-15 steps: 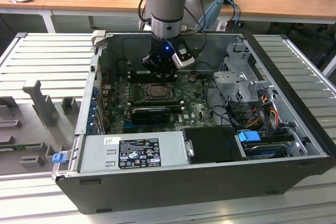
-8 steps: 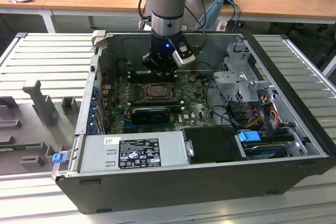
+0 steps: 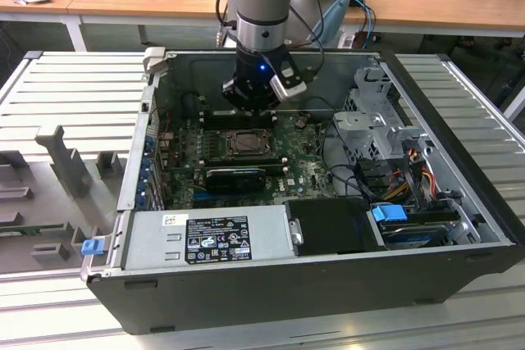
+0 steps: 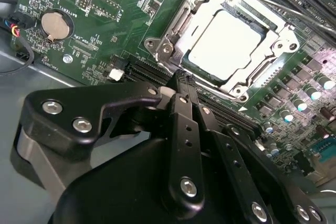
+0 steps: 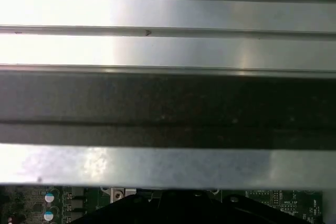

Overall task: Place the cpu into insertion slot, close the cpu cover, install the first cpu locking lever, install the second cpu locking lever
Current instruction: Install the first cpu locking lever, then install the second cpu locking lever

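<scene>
Sitting in the insertion slot (image 4: 223,51), the cpu (image 4: 224,39), cpu cover (image 4: 273,38) closed.

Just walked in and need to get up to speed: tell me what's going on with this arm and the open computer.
A robot arm is working inside an open computer case, its claw hanging low over the green motherboard, beside the insertion slot. The claw's fingers look closed together and hold nothing. In the second wrist view, the cpu already lies in the slot with the cpu cover closed down around it. Whether the locking levers are latched cannot be told.
</scene>
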Controlling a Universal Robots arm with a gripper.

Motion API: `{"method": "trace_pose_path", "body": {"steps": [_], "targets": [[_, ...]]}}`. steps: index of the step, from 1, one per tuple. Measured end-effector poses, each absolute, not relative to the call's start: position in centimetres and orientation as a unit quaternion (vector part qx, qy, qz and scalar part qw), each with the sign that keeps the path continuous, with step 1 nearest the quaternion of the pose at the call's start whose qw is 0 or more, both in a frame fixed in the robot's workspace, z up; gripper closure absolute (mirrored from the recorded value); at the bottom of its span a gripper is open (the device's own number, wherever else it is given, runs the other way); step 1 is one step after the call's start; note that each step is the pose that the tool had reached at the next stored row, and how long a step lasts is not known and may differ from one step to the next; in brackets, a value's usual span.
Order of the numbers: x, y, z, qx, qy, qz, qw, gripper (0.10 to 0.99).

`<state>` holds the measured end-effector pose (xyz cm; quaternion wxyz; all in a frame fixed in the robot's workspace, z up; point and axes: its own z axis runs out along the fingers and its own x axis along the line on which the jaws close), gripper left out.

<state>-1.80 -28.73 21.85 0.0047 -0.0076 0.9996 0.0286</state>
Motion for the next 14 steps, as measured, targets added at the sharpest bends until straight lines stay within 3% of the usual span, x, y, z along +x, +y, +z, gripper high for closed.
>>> {"method": "trace_pose_path", "body": {"steps": [14], "targets": [[-1.8,-29.63,21.85,-0.008,1.0,0.029,0.005,0.98]]}}
